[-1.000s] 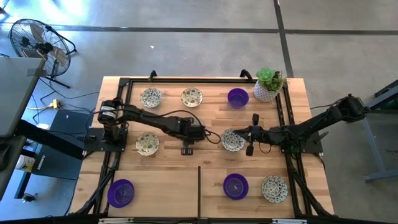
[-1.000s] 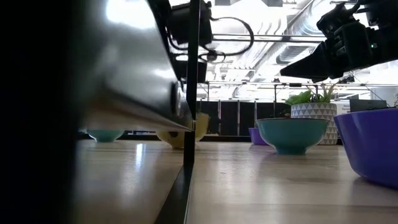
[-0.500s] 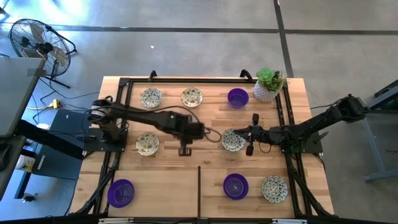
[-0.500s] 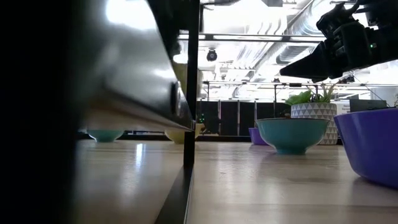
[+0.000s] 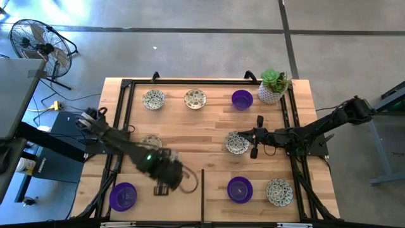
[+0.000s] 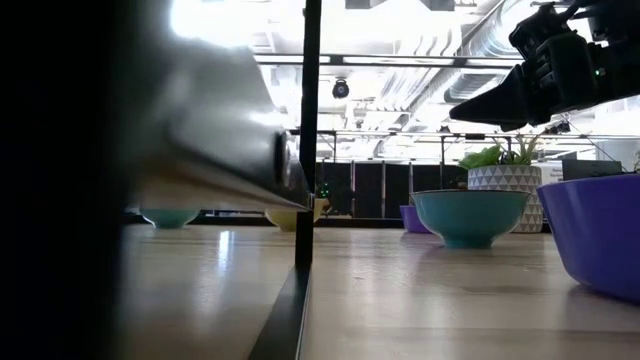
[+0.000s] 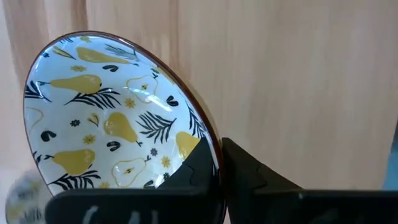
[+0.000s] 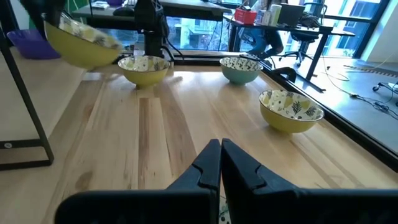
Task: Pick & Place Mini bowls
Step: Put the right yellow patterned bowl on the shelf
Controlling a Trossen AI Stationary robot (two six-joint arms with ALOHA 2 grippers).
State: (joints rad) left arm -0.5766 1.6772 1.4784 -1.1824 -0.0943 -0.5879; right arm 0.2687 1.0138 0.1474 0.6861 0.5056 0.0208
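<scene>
the left gripper (image 7: 221, 163), pinched tight on the rim of a pear-patterned bowl (image 7: 112, 118), carries it above the near left of the table (image 5: 209, 120), seemingly close to a purple bowl (image 5: 123, 196), while farther back the right gripper (image 5: 255, 136) waits, fingers together, beside a patterned bowl (image 5: 236, 143).

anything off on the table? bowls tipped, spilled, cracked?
One oddity: the left gripper is shut on the rim of a pear-patterned bowl, carrying it above the table. The other bowls, like the purple bowl, sit upright; nothing spilled or visibly cracked. The right gripper hovers shut, empty.
</scene>
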